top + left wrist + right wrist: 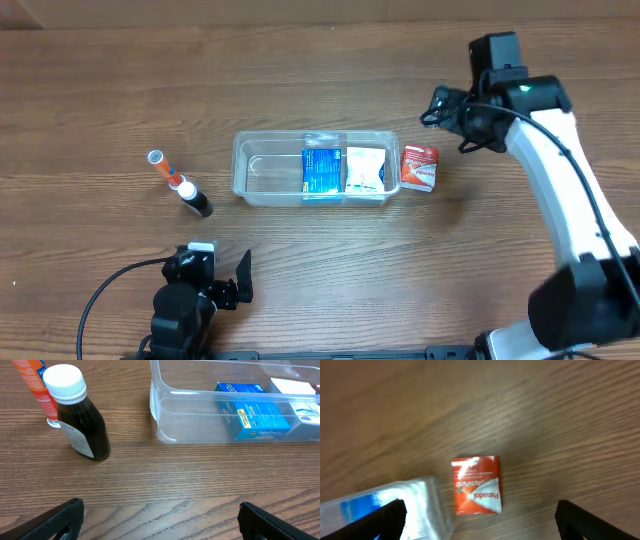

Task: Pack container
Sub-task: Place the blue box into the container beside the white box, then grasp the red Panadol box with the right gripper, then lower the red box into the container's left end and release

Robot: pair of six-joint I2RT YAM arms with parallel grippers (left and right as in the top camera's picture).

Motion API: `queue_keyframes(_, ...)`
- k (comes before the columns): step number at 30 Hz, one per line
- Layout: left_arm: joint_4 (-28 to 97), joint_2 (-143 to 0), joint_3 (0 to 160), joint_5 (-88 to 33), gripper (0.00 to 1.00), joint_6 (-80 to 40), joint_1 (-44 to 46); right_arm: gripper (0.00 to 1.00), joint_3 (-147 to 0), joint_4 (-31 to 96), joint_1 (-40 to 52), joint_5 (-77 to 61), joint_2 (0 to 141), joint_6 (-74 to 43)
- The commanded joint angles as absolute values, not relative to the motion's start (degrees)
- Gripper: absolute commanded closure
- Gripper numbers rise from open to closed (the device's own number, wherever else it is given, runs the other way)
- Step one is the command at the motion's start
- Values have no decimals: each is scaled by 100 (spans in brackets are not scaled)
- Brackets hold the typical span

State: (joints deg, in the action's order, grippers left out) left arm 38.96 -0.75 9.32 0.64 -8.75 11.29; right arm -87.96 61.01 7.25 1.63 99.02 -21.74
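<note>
The left gripper [160,521] stood spread wide and empty, facing a glossy orange tube [163,169] beside a dark, white-capped bottle [195,198]. Mid-table, the clear, round-cornered container [262,172] held a blue carton [321,170] and a white packet [364,169]. The right gripper [479,522] hung agape, holding nothing, above a red cardboard box [475,485] just beside the container's end.

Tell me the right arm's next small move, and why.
Probably lower the right gripper straight onto the red packet and close. In the wrist view the packet sits centred between its open jaws, and it lies just outside the container, not yet packed.
</note>
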Motion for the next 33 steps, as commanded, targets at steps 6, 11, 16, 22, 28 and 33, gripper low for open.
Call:
queue_keyframes(6, 3870, -27, 902, 99, 0, -768, 1181, 2, -8079, 5354, 858, -316, 11083, -1800)
queue_keyframes(11, 3870, -27, 902, 99, 0, -768, 1181, 2, -7819, 5000, 856, -316, 11380, -1831)
queue_keyframes(16, 3870, -27, 902, 99, 0, -768, 1181, 16, -7472, 4510, 854, -266, 11515, -2064)
queue_keyframes(22, 3870, -30, 902, 99, 0, -768, 1181, 25, -7699, 5054, 838, 395, 11065, -2099)
queue_keyframes(28, 3870, -27, 902, 99, 0, -768, 1181, 29, -8560, 6361, 991, 377, 9537, -2078)
queue_keyframes(33, 3870, -30, 902, 99, 0, -768, 1181, 33, -8580, 5935, 1988, -314, 8759, -2150)
